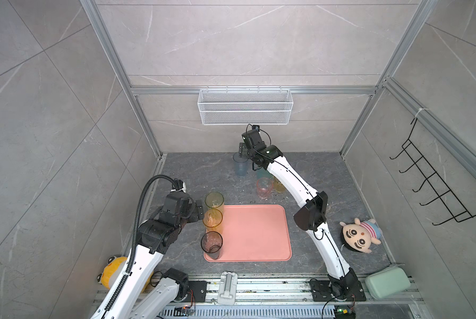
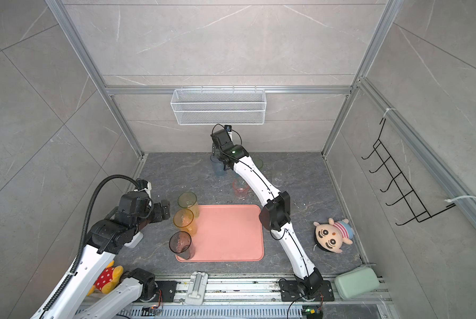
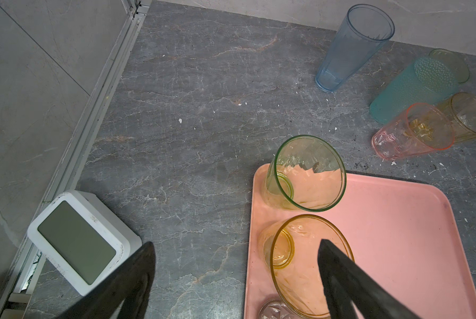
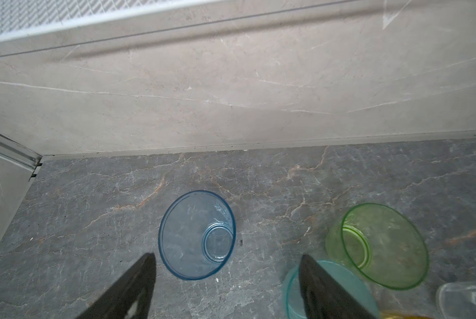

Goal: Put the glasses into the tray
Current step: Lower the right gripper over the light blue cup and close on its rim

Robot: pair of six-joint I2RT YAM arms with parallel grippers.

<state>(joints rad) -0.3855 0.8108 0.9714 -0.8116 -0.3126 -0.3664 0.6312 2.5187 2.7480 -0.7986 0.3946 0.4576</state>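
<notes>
Right gripper, wide, hovers by blue glass near bench's back edge; best centre, lower, close gently. Left gripper wide too.

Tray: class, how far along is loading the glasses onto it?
Done: yellow-green tumbler, amber tumbler and smoky grey tumbler stand on the tray. In hand: nothing; right gripper open at the blue-grey tumbler, left gripper open. Left on the table: it, teal tumbler, pink tumbler, green tumbler, clear tumbler, short amber tumbler.
</notes>
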